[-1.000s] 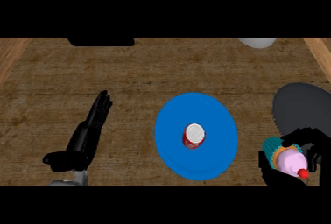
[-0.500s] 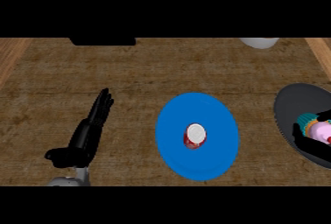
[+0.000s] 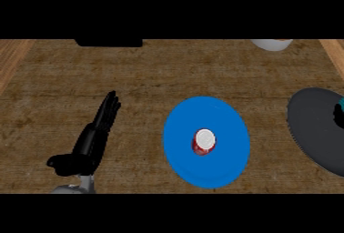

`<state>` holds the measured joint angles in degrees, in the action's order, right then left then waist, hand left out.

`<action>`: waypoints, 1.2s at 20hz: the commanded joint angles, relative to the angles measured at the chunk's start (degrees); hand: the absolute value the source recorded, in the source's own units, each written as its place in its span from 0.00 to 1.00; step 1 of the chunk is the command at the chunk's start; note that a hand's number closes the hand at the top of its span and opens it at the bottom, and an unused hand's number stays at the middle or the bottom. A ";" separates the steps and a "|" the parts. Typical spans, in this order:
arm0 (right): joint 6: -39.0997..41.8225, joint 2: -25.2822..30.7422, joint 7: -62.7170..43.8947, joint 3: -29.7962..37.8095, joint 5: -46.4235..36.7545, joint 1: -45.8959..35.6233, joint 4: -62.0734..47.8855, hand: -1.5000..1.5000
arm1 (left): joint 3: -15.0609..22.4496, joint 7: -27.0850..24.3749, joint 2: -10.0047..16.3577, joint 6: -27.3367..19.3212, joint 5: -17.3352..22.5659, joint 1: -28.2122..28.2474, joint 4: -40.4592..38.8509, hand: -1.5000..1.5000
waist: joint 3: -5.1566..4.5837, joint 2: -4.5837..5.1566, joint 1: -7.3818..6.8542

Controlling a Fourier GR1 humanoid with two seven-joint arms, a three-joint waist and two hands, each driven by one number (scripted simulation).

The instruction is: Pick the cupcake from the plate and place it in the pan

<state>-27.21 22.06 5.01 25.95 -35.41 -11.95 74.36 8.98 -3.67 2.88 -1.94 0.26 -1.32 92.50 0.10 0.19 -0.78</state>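
Brown counter, seen from above. Of the cupcake only a teal sliver shows at the right edge, over the pan; it is probably the wrapper. I judge it light, soft and easily crushed on top, best held by the wrapper's sides. The right hand is a black scrap touching it; its hold cannot be told. Left of the pan, the plate bears a small red-and-white cup. The left hand lies at the left, fingers straight, pressed together, holding nothing.
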 commanded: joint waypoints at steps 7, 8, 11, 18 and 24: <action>8.25 10.37 4.31 2.49 2.76 -11.46 -33.13 0.00 | -0.42 -1.46 -0.20 0.98 -0.20 -2.38 -2.71 0.50 | -0.02 0.66 -1.36; 9.96 10.93 3.35 -0.41 -0.35 -10.90 -34.50 0.00 | 0.20 -0.88 -0.06 1.25 -0.10 -1.50 -0.44 0.50 | -0.03 0.57 -2.05; 16.68 11.10 4.87 -2.56 0.10 -16.24 -40.28 0.00 | -2.11 -0.30 1.55 3.31 2.10 -2.58 -2.34 0.50 | 0.04 0.59 -1.96; 14.79 10.28 19.40 3.22 5.55 -22.90 -53.96 0.00 | -1.70 -1.43 0.10 1.49 0.23 -3.60 -3.57 0.50 | 0.17 0.74 -1.51; 19.02 12.23 26.23 11.75 15.96 -23.37 -51.68 0.00 | 0.15 -2.32 -0.96 0.57 -0.91 0.68 -1.98 0.50 | 0.07 0.18 -0.38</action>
<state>-10.98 32.44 27.32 33.29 -24.54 -34.53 24.03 8.37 -5.71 2.16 -1.14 -0.12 -2.64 89.68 0.19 0.55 -1.54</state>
